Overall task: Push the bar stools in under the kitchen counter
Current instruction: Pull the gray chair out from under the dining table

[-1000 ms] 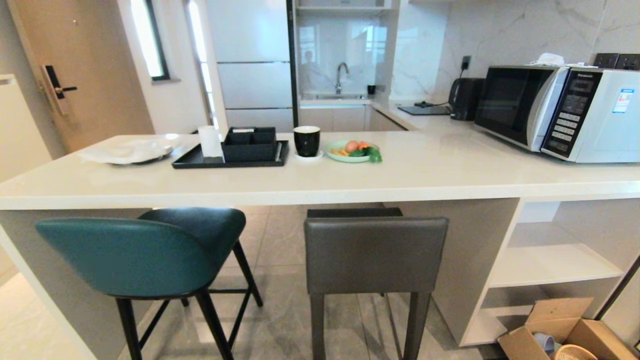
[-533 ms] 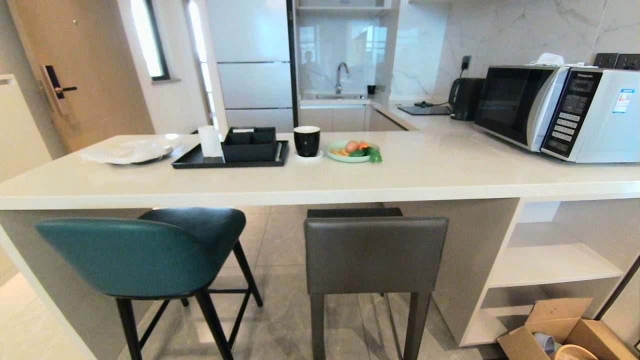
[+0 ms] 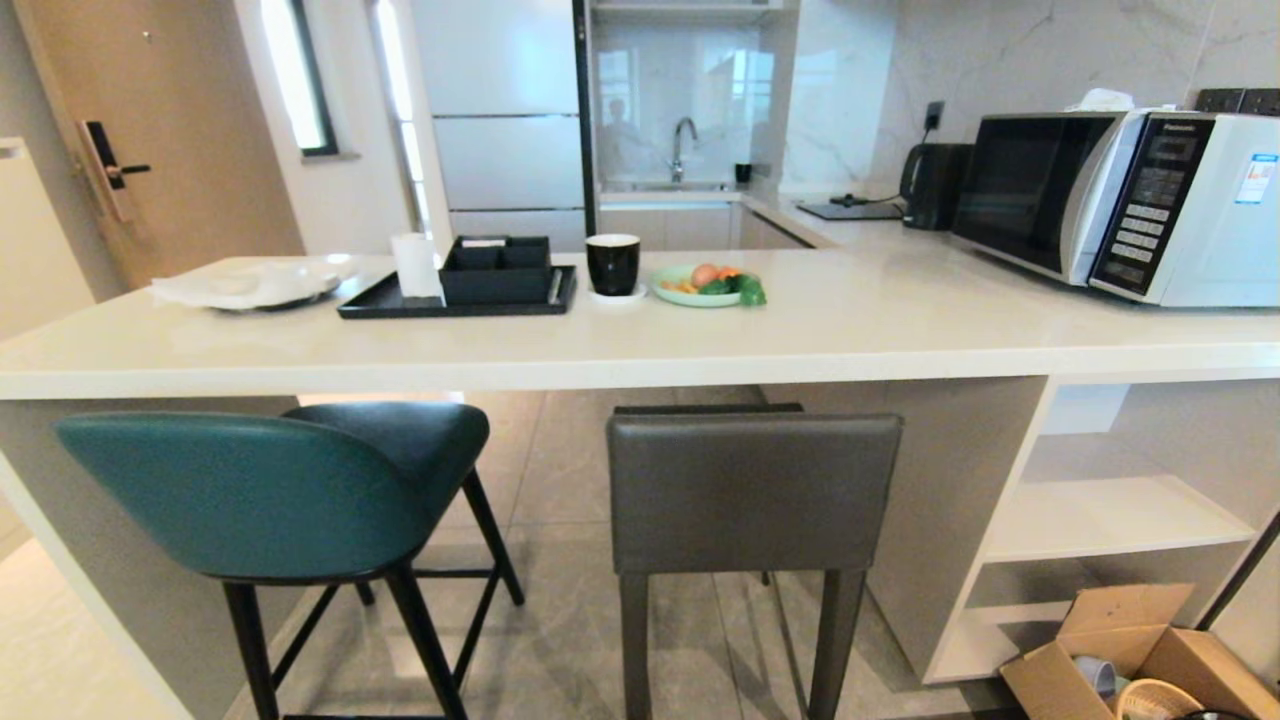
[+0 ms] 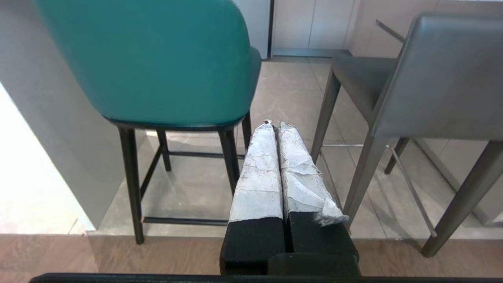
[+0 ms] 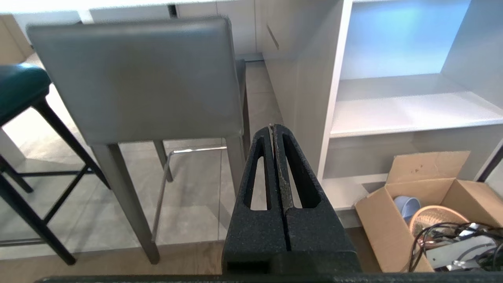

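While both stools sit in front of the kitchen counter (image 3: 640, 345), we've got the teal stool (image 3: 250, 495) on the left and the grey stool (image 3: 752, 490) on the right, side by side but apart. Their seats reach in under the slab edge while the backs stick out toward us. Our left gripper (image 4: 275, 127) hangs low behind the gap between the two stools, taped fingers (image 4: 259, 169) pressed together, nothing in them. Our right gripper (image 5: 272, 129) is closed and empty too, low beside the grey stool's right rear leg, facing the gap between the stool and the open white shelves (image 3: 1110, 515). A cardboard box (image 3: 1135, 640) sits on the floor by the shelves. Up top there's a microwave (image 3: 1120, 200) and a black tray (image 3: 460, 295).
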Robot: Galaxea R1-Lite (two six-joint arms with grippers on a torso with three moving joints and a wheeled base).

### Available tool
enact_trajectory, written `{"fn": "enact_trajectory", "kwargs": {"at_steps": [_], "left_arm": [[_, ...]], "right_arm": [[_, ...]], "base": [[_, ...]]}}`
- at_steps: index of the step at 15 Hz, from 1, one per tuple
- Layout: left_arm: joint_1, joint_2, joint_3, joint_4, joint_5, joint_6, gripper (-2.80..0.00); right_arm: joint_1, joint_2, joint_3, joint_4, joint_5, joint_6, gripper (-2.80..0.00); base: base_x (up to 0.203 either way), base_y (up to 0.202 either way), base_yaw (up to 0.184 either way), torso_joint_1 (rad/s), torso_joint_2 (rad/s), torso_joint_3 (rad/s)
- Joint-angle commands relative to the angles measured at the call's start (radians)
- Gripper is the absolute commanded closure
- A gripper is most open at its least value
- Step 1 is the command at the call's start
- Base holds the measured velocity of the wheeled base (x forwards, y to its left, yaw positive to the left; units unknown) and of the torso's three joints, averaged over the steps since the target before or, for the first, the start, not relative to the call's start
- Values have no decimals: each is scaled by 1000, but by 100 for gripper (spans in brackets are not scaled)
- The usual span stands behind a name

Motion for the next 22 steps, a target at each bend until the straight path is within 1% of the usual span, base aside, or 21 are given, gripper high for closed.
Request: {"fn": "enact_trajectory", "kwargs": {"at_steps": [1, 9, 18, 22], "left_arm": [[0, 1, 0, 0, 1, -1, 0], [0, 1, 0, 0, 1, -1, 0], [0, 1, 0, 0, 1, -2, 0], [0, 1, 0, 0, 1, -2, 0]], "right_arm": [[0, 0, 0, 0, 0, 0, 0], [0, 0, 0, 0, 0, 0, 0], [0, 0, 0, 0, 0, 0, 0], [0, 1, 0, 0, 0, 0, 0]], "base": [[0, 0, 0, -185, 456, 277], [0, 0, 0, -154, 425, 265], [0, -6, -1, -8, 31, 19], [0, -163, -2, 2, 6, 4]]}}
